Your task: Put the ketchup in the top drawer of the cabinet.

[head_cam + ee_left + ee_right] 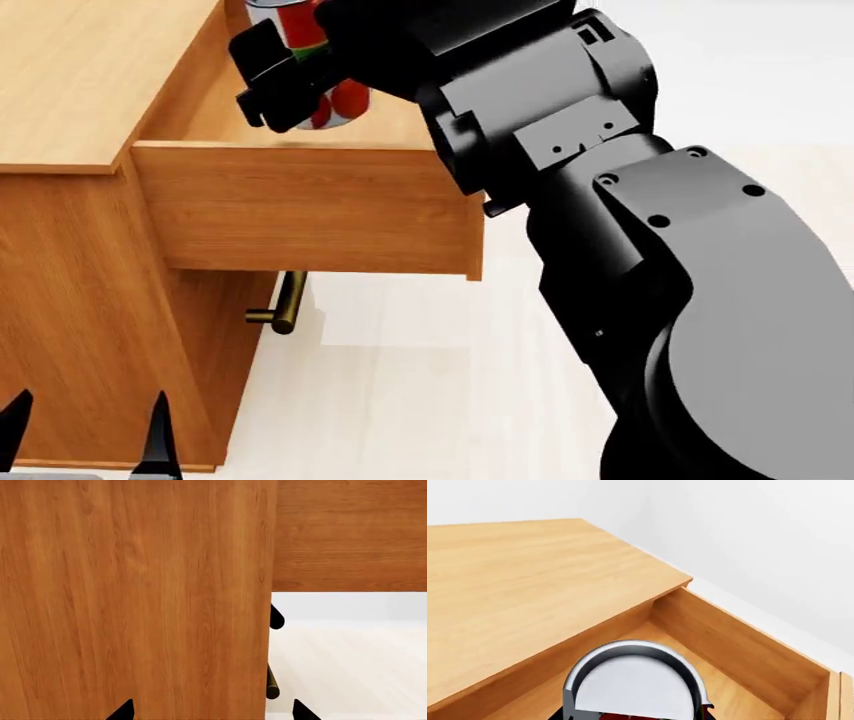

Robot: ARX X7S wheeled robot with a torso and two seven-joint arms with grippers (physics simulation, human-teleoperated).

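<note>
Honey-brown cabinet (80, 90) has its top drawer (307, 215) pulled out — right gripper (300, 75) is over the open box, clamped on the ketchup (340, 100), red label showing between black fingers. Right wrist view: silver can top over the drawer floor. Left gripper (87, 440) low beside the cabinet side, prongs apart, holding nothing. Lower drawer's brass handle (283, 303) sits under the open drawer.

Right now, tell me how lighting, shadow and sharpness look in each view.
Head view: flat, even light; soft shadow under the open top drawer on the cabinet front; right arm hides most of the ketchup.
Right wrist view: sharp wood grain, can top cropped at the edge, no glare.
Left wrist view: close wood, crisp, no blur.
</note>
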